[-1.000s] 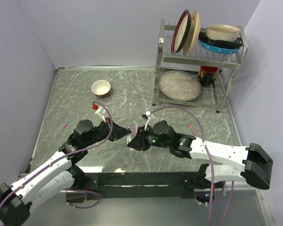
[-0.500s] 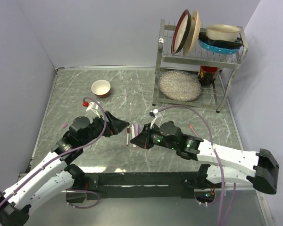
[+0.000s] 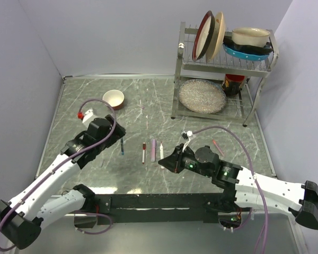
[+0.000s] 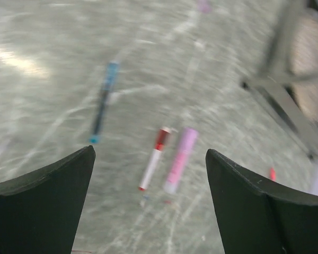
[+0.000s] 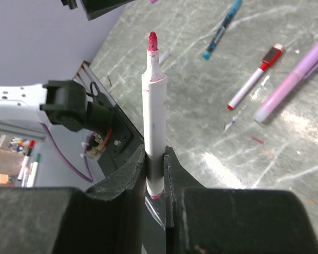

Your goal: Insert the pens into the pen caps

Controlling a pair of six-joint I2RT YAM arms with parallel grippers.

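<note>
Pens, count: four in view, with three lying loose and one held.
Held pen: the white pen (image 5: 153,106), pink-red tip bare, stands straight up out of the right jaws. From above it sits mid-surface, toward the near edge (image 3: 161,153).
Right jaws: clamped tight on the white pen's lower barrel.
Loose row: and here they lie, teal pen (image 3: 122,147), red pen (image 3: 143,152), lilac pen (image 3: 153,150), side by side, none touching. Each runs roughly from far edge to near edge, mid-surface, with the teal one well apart on the left-edge side.
Caps, count: one sure, a red cap (image 5: 270,54) seated on the red pen's far end. On the teal and lilac pens I cannot tell cap from barrel.
Left jaws: spread wide, gripping nothing, hanging over the surface (image 3: 85,100) on the left-edge side of the row.
Small piece: one red-pink bit (image 3: 216,144) toward the right edge, too small to identify.
Bowls on the surface: one, a small bowl (image 3: 113,99) toward the far-left corner, its inside showing plain cream.
Rack: one wire rack (image 3: 217,67) in the far-right corner.
Rack, top shelf: two plates on edge, red-rimmed plate (image 3: 204,34) and cream plate (image 3: 219,34); beside them a cream bowl (image 3: 250,36) sits in a blue dish (image 3: 244,53).
Rack, lower shelf: one speckled plate (image 3: 201,96) lying flat, with a red item (image 3: 234,80) half hidden behind it.
</note>
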